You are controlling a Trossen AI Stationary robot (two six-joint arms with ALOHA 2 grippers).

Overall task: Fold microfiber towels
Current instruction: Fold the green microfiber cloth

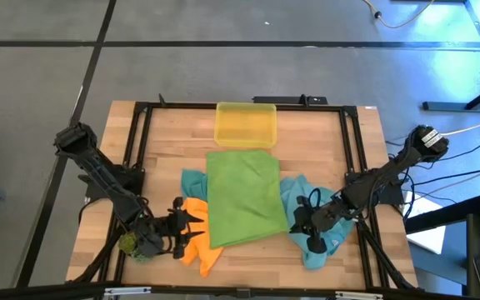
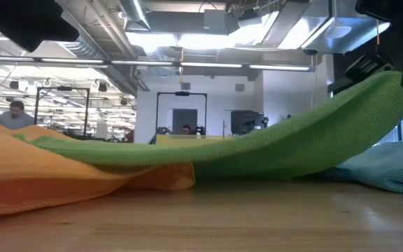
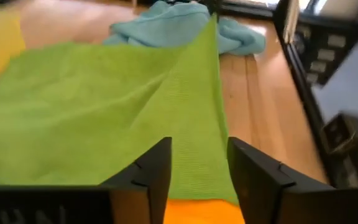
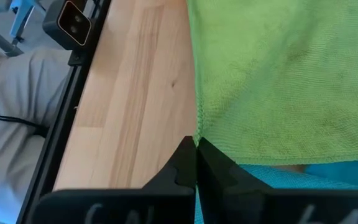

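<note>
A green microfiber towel (image 1: 242,198) lies spread in the middle of the table, over an orange towel (image 1: 197,250) at the near left and a teal towel (image 1: 311,242) at the near right. Another teal towel (image 1: 192,179) peeks out at its left side. My right gripper (image 1: 294,220) is shut on the green towel's near right corner, and in the low view that side of the green towel (image 2: 369,98) rises off the table. My left gripper (image 1: 200,222) stands open above the green towel's near left corner (image 3: 197,168), which shows between its fingers. My left gripper is well above the green towel's near left corner (image 3: 199,177), with its fingers open; neither finger touches it. My right gripper pinches the green towel's near right corner (image 4: 199,132) between its two fingertips, slanting down from the table's right. That corner is lifted, the cloth sloping down to the table toward the left.
A yellow translucent bin (image 1: 245,123) stands at the far middle, just beyond the green towel. A small green plant tuft (image 1: 129,243) sits by the left arm at the near left. Black frame rails (image 1: 144,125) run along the table's sides.
</note>
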